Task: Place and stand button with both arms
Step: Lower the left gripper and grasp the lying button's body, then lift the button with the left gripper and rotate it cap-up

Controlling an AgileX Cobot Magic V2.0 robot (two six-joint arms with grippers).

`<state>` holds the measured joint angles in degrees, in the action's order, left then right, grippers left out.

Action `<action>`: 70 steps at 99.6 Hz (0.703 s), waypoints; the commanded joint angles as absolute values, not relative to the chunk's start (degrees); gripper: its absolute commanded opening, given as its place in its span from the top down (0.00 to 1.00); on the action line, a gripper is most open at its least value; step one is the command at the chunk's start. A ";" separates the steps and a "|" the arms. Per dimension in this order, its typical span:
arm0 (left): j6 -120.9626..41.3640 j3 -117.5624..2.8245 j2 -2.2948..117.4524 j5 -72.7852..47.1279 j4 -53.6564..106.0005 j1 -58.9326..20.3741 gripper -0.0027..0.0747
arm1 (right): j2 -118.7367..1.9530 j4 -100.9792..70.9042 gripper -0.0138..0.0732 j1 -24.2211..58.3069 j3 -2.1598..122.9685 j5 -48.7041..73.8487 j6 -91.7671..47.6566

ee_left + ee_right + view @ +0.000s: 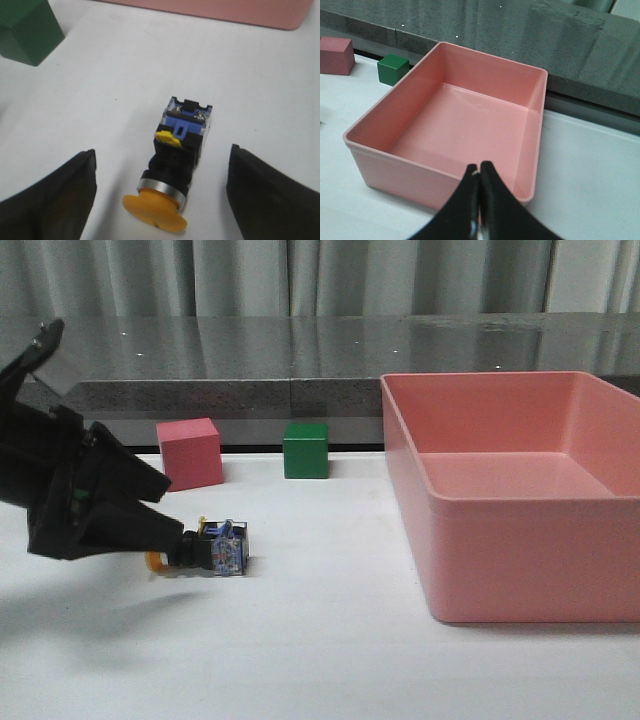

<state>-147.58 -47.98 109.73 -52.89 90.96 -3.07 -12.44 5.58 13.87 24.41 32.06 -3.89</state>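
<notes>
The button (218, 550) lies on its side on the white table, its yellow cap pointing toward my left arm and its bluish base block away from it. In the left wrist view the button (175, 165) lies between my two wide-apart black fingers (55, 195), touching neither. My left gripper (162, 165) is open; in the front view it (165, 540) sits low at the left, right at the button's cap end. My right gripper (480, 172) is shut and empty, hovering before the pink bin; it does not show in the front view.
A large pink bin (440, 510) stands at the right; it shows empty in the right wrist view (370, 142). A pink cube (189, 453) and a green cube (305, 450) sit at the table's back. A grey ledge (300, 360) runs behind.
</notes>
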 commanded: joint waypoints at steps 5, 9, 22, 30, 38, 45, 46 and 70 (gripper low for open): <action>-152.77 -49.28 112.14 -58.13 96.77 -3.15 0.30 | -12.88 6.56 0.91 13.42 25.91 27.51 -3.99; -153.72 -49.28 113.14 -58.52 96.91 -3.15 0.30 | -12.88 6.56 0.91 13.42 25.91 27.51 -3.99; -155.59 -49.28 115.44 -58.90 96.90 -3.15 0.30 | -12.88 6.61 0.91 13.42 25.91 27.70 -3.99; -155.59 -49.28 116.66 -58.90 96.90 -3.15 0.32 | -12.88 6.61 0.91 13.42 25.91 27.78 -3.99; -155.59 -49.28 117.22 -58.90 96.90 -3.15 0.43 | -12.88 6.61 0.91 13.42 25.91 27.82 -3.99; -155.59 -49.28 117.22 -59.38 96.38 -3.15 0.61 | -12.88 6.61 0.91 13.42 25.91 27.82 -3.99; -155.59 -49.28 117.22 -59.49 96.38 -3.15 0.65 | -12.88 6.61 0.91 13.42 25.91 27.82 -3.99; -151.18 -49.28 114.41 -61.55 95.04 -3.15 0.99 | -12.88 6.61 0.91 13.42 25.91 27.82 -3.99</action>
<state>-154.23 -48.58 118.92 -58.00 94.53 -3.07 -12.44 5.90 13.87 24.41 32.06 -3.89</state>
